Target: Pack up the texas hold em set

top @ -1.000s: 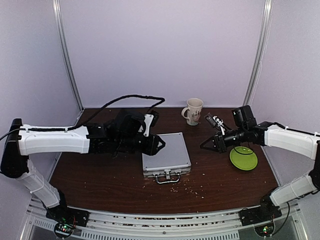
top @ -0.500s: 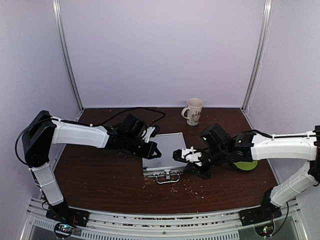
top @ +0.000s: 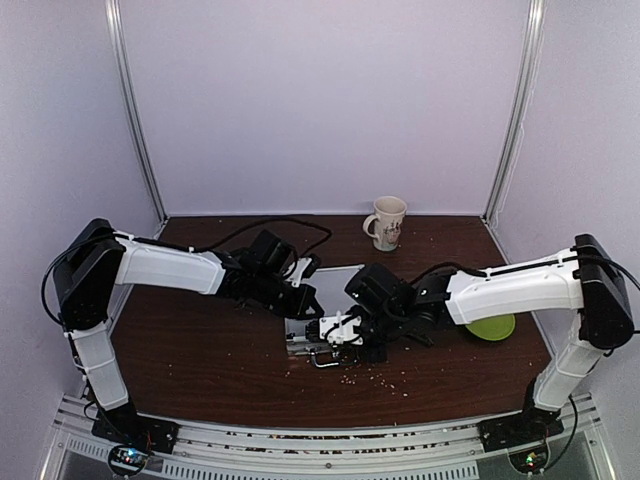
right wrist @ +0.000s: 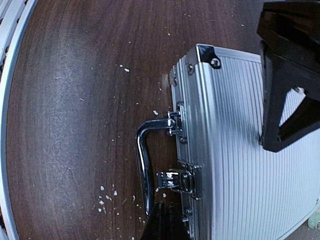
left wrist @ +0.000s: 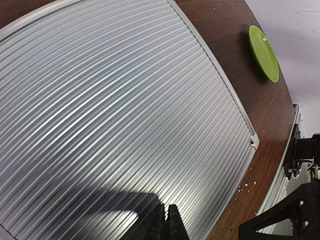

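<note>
The silver aluminium case (top: pixel 336 287) lies closed in the middle of the table. Its ribbed lid (left wrist: pixel 125 100) fills the left wrist view. My left gripper (top: pixel 306 301) is shut and empty, its tips (left wrist: pixel 167 221) just over the lid's left part. My right gripper (top: pixel 338 336) is at the case's front side and looks shut. Its tips (right wrist: pixel 167 220) sit between the metal handle (right wrist: pixel 142 165) and the case front, just beside a latch (right wrist: pixel 177 180) that sticks out. Chips, dice and card box are hidden.
A cream mug (top: pixel 387 222) stands at the back. A green plate (top: pixel 494 327) lies at the right, partly behind my right arm, and shows in the left wrist view (left wrist: pixel 264 52). Pale crumbs (top: pixel 385 378) are scattered in front of the case.
My right arm has swung left from beside the plate to the case's front by the handle. My left arm has come down, its gripper staying over the lid's left part.
</note>
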{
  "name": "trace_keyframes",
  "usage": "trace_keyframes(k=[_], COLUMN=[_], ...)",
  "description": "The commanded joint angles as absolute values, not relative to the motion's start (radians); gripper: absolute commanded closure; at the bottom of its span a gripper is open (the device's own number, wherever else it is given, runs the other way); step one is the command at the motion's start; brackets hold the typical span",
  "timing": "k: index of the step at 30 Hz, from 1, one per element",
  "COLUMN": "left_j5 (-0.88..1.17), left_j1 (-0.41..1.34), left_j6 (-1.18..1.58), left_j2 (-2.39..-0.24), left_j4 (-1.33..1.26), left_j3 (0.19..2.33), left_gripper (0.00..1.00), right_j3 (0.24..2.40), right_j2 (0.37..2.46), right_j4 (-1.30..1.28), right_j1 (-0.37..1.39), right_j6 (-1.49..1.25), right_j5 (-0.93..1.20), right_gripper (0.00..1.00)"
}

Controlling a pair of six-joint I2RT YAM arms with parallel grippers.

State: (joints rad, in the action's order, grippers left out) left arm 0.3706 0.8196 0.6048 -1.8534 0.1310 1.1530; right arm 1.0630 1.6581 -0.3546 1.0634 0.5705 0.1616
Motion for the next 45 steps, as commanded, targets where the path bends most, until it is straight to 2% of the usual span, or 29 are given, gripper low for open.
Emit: trace_keyframes(k=[1, 26, 36, 45], left_j5=[0.344, 0.336, 0.336, 0.344], left_j1=[0.812, 0.812, 0.813, 0.811], left_j6=[0.633, 0.64, 0.64, 0.637], left_j2=[-1.868, -1.859, -1.859, -1.866], left_j4=[0.125, 0.122, 0.122, 0.123], left_j3=[1.116, 1.112, 1.114, 1.123], left_gripper=[1.0, 1.0, 1.0, 1.0], right_j3=[1.098, 1.146, 1.146, 1.112], right_j2=[1.706, 1.874, 1.874, 1.777], right_j4=[-0.346, -0.362, -0.35, -0.399], right_j1=[1.106, 1.114, 1.092, 1.091], right_j6=[0.612, 0.564, 0.541, 0.558], right_j5=[0.12, 0.0, -0.013, 0.09], right_gripper=[1.0, 1.0, 1.0, 1.0])
